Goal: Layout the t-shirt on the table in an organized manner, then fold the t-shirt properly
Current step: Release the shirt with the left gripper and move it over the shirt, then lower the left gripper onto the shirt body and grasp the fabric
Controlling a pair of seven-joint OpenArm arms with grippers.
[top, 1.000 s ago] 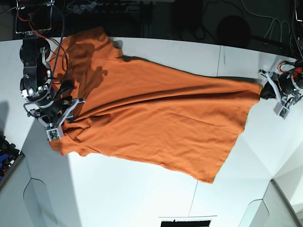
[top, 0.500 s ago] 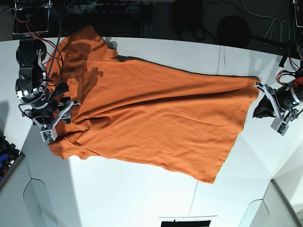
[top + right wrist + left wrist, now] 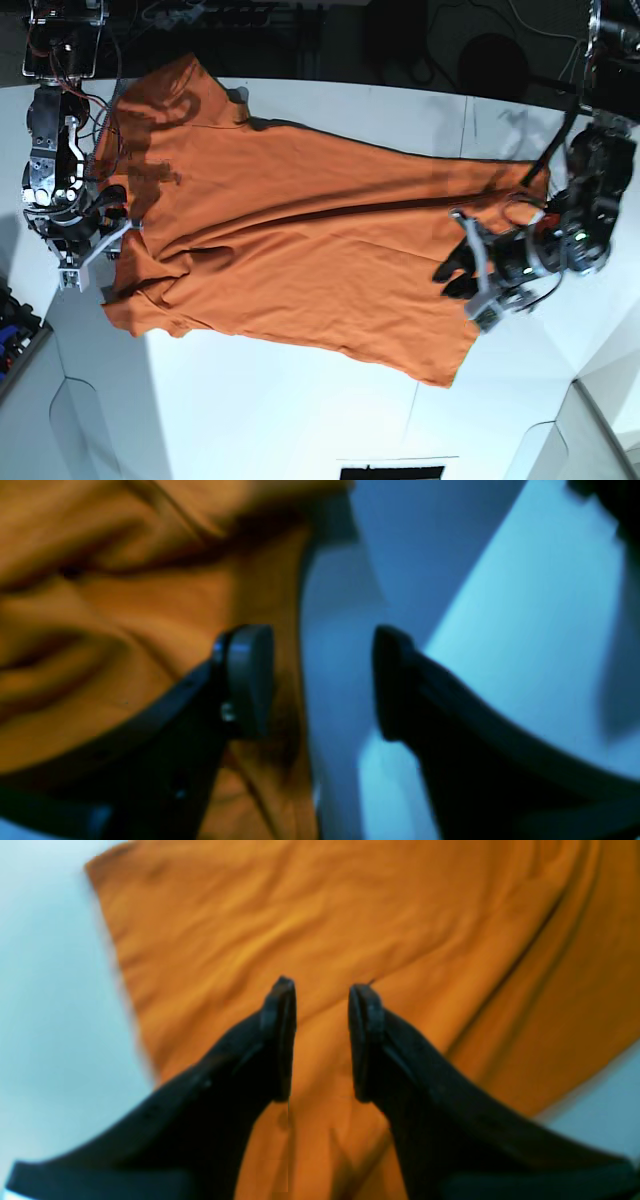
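The orange t-shirt lies spread across the white table, with wrinkles and a long crease running along it. In the base view my left gripper hovers over the shirt near its right hem. The left wrist view shows this gripper open, with only cloth beneath and nothing between its fingers. My right gripper is at the shirt's left edge. In the right wrist view it is open, one finger over the shirt's edge and the other over bare table.
Dark floor with cables lies beyond the table's far edge. A bin with blue items sits at the left border. A dark object sits at the near edge. A thin seam crosses the tabletop.
My left gripper let go of the right hem corner, opened, and moved inward over the shirt. My right gripper shifted left toward the shirt's edge. The shirt lies slightly flatter.
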